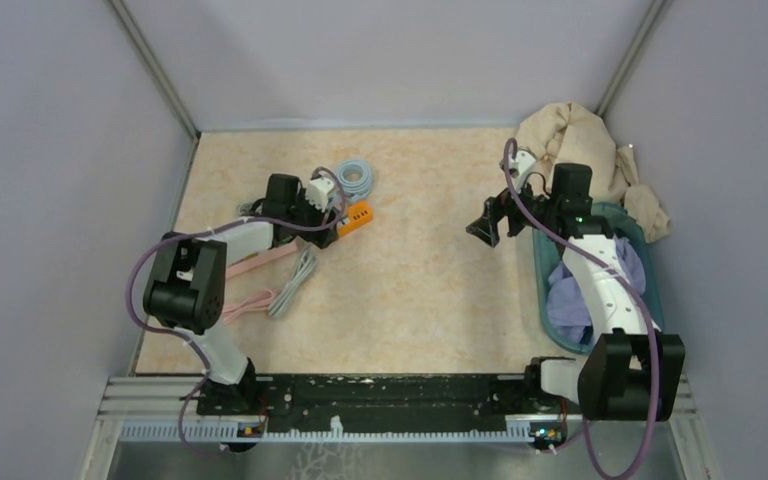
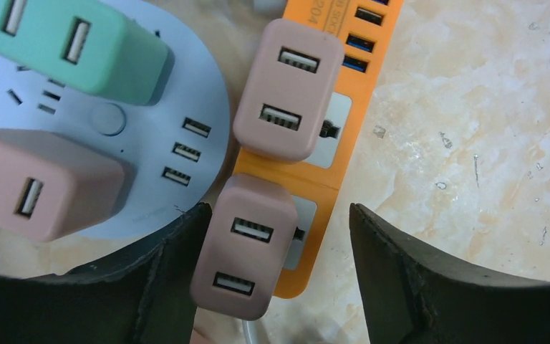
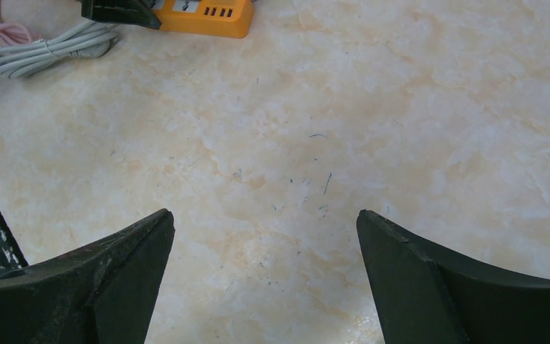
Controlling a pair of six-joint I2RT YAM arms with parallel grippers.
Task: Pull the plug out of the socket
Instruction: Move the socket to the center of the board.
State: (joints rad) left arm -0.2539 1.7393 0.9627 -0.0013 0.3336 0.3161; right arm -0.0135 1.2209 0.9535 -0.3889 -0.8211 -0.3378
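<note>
- From above: left gripper [image 1: 330, 225] sits over the orange power strip [image 1: 360, 214], right gripper [image 1: 487, 228] well apart
- Left wrist: claw spread around the nearest pink plug [image 2: 243, 247], not pinching; next, likely squeeze and pull straight off
- Right wrist: claw spread over the table [image 3: 401, 107]

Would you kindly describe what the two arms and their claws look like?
The left arm and right arm both have white links, black joint housings and a looping purple cable. The left claw and right claw have black, wedge-shaped fingers with rough edges.
</note>
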